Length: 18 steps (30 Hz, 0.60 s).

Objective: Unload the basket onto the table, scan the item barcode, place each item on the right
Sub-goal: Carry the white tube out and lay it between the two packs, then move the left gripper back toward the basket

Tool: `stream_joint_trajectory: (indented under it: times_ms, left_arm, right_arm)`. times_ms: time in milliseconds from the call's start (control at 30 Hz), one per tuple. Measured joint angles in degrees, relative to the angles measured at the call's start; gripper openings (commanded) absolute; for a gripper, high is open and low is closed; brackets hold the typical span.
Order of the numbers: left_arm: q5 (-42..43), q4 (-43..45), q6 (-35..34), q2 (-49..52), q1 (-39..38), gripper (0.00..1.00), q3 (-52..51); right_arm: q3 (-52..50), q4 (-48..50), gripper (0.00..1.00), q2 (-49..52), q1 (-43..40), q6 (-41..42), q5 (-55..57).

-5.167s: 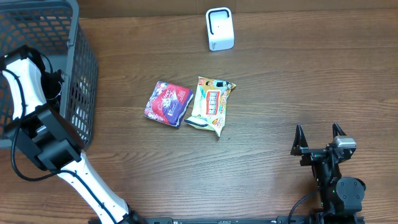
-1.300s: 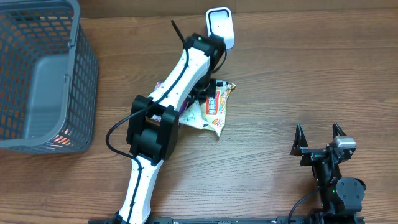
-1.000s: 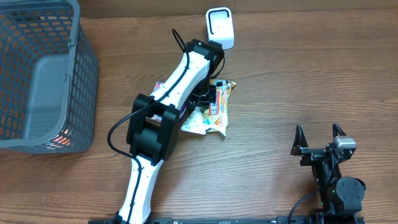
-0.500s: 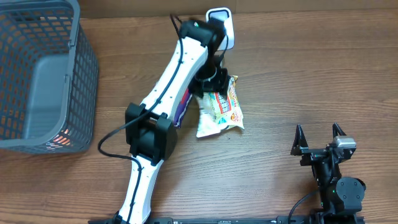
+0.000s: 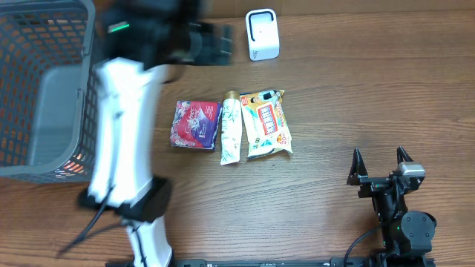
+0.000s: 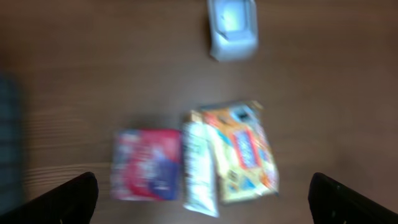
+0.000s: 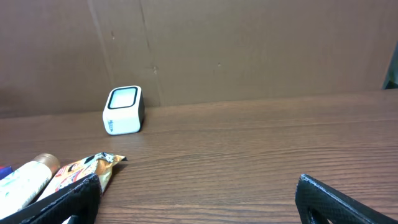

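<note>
Starting at the lower right of the overhead view, my right gripper (image 5: 379, 159) sits close to my base over the table (image 5: 356, 89), jaws spread wide with nothing between them. Farther up, in the middle of the frame, three items lie flat in a row. A purple pouch (image 5: 196, 124) is on the left, a white tube (image 5: 229, 134) lies just beside it with its cap toward the top, and a snack packet (image 5: 269, 132) is on the right. None of them is in my grasp. Beyond the row, at top centre, the white scanner (image 5: 262, 34) stands upright, well apart from the items. My left gripper (image 5: 215, 43) hangs just left of the scanner, blurred from above. Its wrist view shows both fingers (image 6: 62, 199) at the bottom corners, wide apart and empty, with the row below them. The grey basket (image 5: 30, 44) fills the upper left, and something orange, perhaps another item, shows through its mesh.
</note>
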Motion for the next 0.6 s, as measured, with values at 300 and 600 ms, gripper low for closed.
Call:
stream_joint_trajectory:
  times_ms: [300, 600]
  left_arm:
    - [-15.17, -0.04, -3.67, -11.32, 25.64, 1.00, 1.36]
    - [-17.14, -0.09, -17.03, -5.33, 40.33, 1.00, -6.19]
  right_arm:
    - [-0.02, 0.02, 1.00, 0.00, -0.02, 0.02, 0.02]
    - [-0.02, 0.02, 1.00, 0.00, 0.00, 0.00, 0.00]
